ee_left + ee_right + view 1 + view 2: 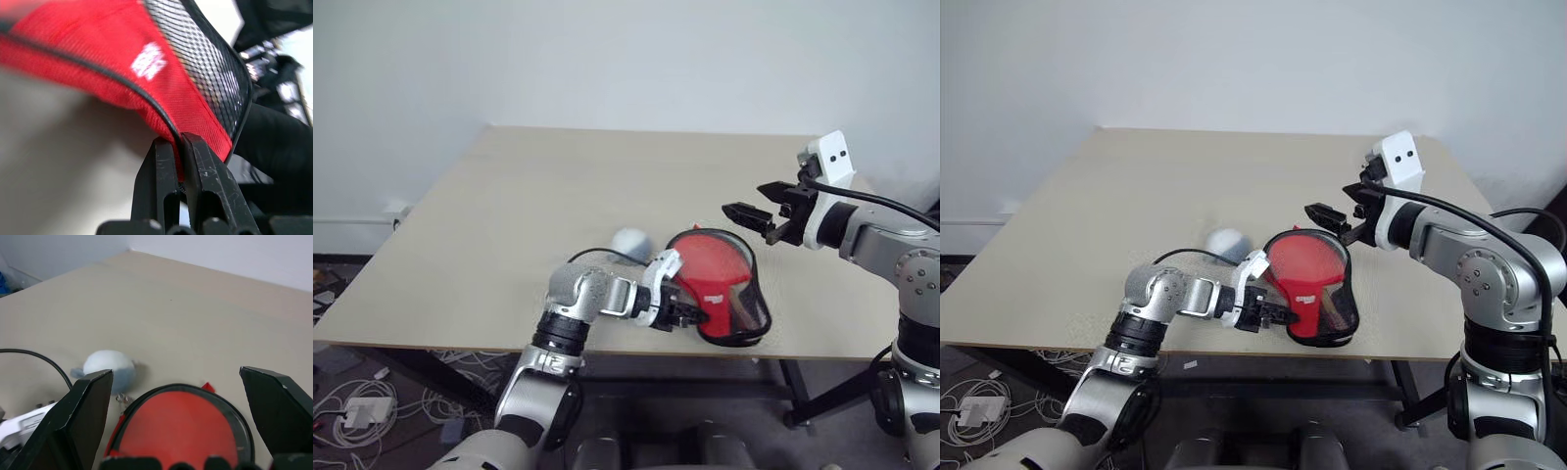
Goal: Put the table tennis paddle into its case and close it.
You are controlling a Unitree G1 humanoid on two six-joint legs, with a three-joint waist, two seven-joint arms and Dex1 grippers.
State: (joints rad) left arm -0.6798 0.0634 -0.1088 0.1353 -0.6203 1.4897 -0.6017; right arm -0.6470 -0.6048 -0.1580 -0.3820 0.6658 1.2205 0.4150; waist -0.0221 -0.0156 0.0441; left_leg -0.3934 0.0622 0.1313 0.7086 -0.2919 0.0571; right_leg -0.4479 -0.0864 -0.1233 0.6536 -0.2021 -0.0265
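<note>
The case (pixel 720 284) lies near the table's front edge, red fabric with black trim and a black mesh pocket (pixel 205 63) on its right side. Its red flap (pixel 98 54) carries a white logo and is lifted at the near end. My left gripper (pixel 690 315) is shut on that flap's piped edge, and the fingers (pixel 159 171) pinch the fabric between them. My right gripper (pixel 749 204) hovers open above the far right of the case, with nothing in it. From there the round red top (pixel 178 431) lies just below its spread fingers. The paddle is hidden.
A small white and blue soft object (pixel 629 242) lies on the tan table (pixel 558 186) just left of the case. The table's front edge (pixel 460 348) runs close under the case. Cables and a power strip (pixel 352 411) lie on the floor at left.
</note>
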